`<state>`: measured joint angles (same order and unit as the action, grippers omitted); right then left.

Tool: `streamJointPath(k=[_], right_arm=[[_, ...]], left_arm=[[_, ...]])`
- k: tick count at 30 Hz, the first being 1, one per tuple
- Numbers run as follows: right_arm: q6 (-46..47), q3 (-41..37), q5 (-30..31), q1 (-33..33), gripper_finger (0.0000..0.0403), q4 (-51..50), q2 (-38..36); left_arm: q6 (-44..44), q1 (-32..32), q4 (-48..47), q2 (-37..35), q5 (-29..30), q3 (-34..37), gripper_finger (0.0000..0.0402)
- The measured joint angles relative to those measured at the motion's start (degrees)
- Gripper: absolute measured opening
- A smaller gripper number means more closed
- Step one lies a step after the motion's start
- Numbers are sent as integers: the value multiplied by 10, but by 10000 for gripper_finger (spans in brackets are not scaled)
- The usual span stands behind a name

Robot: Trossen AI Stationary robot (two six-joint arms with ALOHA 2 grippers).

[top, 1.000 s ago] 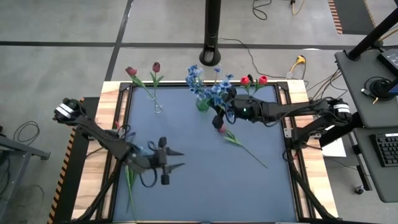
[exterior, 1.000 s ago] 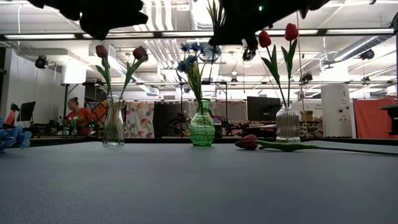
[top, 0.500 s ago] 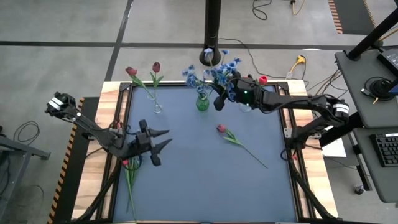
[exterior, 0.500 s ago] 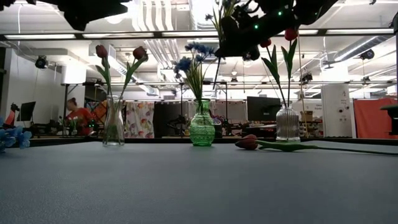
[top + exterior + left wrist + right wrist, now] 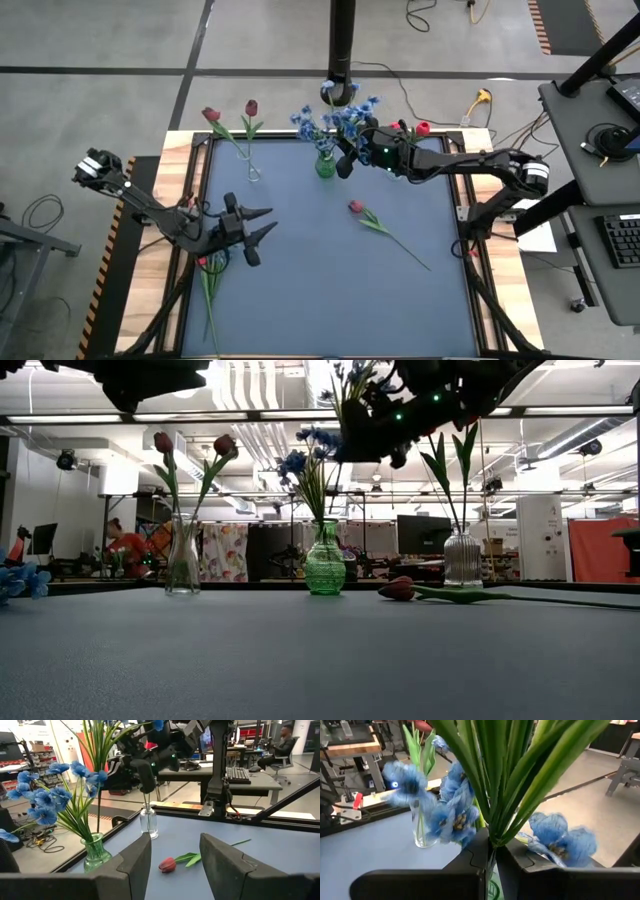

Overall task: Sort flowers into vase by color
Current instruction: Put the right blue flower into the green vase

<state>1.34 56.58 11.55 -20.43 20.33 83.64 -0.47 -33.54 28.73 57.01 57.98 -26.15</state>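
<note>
Red tulip [image 5: 355, 207] lying near green vase [image 5: 325, 166]

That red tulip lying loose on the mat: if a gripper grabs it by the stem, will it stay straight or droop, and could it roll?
The red tulip would probably droop a little: its stem is long and thin with the bloom at one end. It looks light. It is unlikely to roll, since its leaves splay out flat on the mat.

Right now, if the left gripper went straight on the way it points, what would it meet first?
Judging by the left wrist view, the open left gripper points across bare mat toward the red tulip lying there. That flower probably comes first, though depth and height are unclear.
</note>
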Motion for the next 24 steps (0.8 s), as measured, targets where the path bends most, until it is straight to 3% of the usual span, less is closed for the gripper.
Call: streamJointPath(k=[16,24], right_arm=[[-1,0,1,0,22,28,50],[16,0,2,0,77,25,54]], left_arm=[[0,0,0,0,0,0,152],[0,0,0,0,0,0,152]])
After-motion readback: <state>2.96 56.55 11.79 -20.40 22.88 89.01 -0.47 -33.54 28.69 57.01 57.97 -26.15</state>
